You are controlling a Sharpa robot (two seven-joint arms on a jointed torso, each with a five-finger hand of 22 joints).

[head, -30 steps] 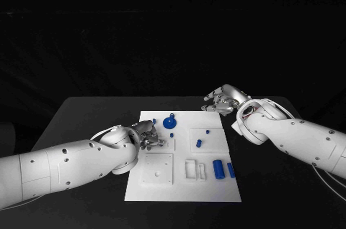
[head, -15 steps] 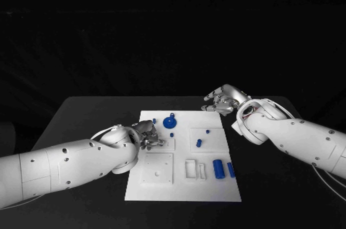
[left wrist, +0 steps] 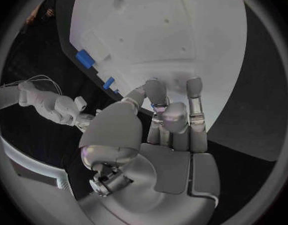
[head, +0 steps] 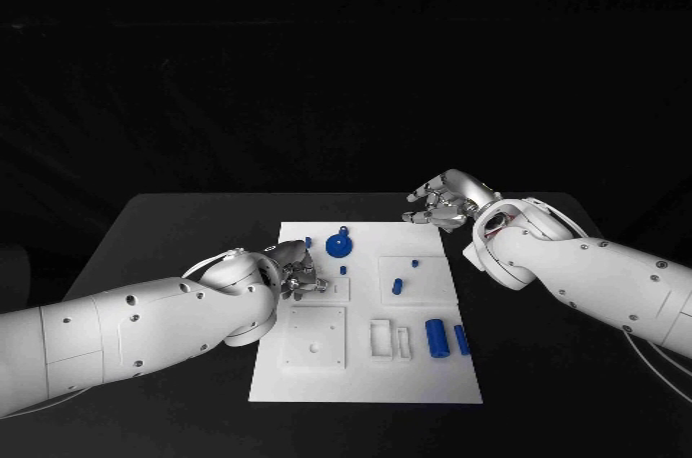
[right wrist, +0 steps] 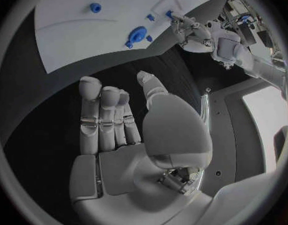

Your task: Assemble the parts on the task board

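Observation:
The white task board (head: 433, 378) lies mid-table. On it stand a blue disc with a knob (head: 339, 244), small blue pegs (head: 343, 270) (head: 398, 285), a blue cylinder (head: 436, 338) and a blue bar (head: 462, 340). My left hand (head: 296, 273) hovers over the board's left edge by a raised square block (head: 325, 290). Its fingers (left wrist: 157, 92) are loosely bent above the board (left wrist: 181, 35), with a small blue piece held in them. My right hand (head: 444, 203) is above the black table just past the board's far right corner. Its fingers (right wrist: 97, 115) are stretched out and it holds nothing.
A second square block (head: 315, 340) and a slotted holder (head: 387, 338) sit at the board's near end. Black table (head: 173, 228) surrounds the board on all sides. The right wrist view shows the disc (right wrist: 138, 35) and my left hand (right wrist: 193, 32) beyond it.

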